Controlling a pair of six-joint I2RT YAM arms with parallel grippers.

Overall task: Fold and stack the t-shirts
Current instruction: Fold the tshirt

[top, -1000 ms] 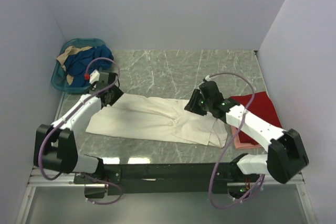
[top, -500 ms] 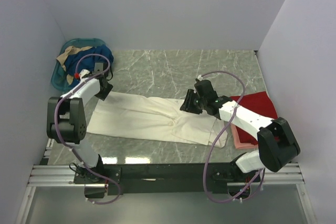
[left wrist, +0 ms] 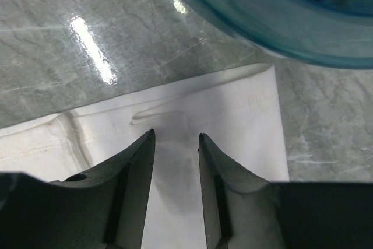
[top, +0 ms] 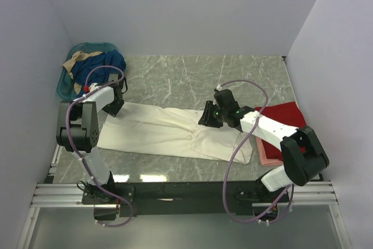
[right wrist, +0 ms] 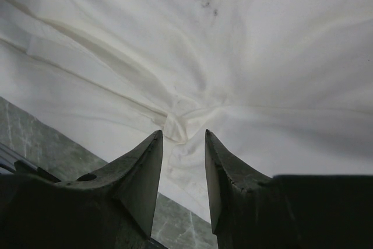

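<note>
Table layout from above
Spread shirt (top: 157,132) lies flat across the middle of the table (top: 233,80), left to right. Basket (top: 93,45) in the far left corner, behind the shirt's left end, clothes (top: 100,65) heaped in it. At the right edge, upper shirt (top: 288,118) on lower shirt (top: 268,157), just beside the spread shirt's right end. Left gripper (top: 114,108) over its left end, right gripper (top: 208,118) over its right half

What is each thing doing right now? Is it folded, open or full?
cream-white t-shirt: laid flat in a long strip, wrinkled in the middle.
red t-shirt: folded, on top of the pink one.
pink t-shirt: underneath, only an edge showing.
teal basket: holds blue and tan clothes.
left gripper: open, over the cream shirt's end.
right gripper: open, over the wrinkle.
</note>
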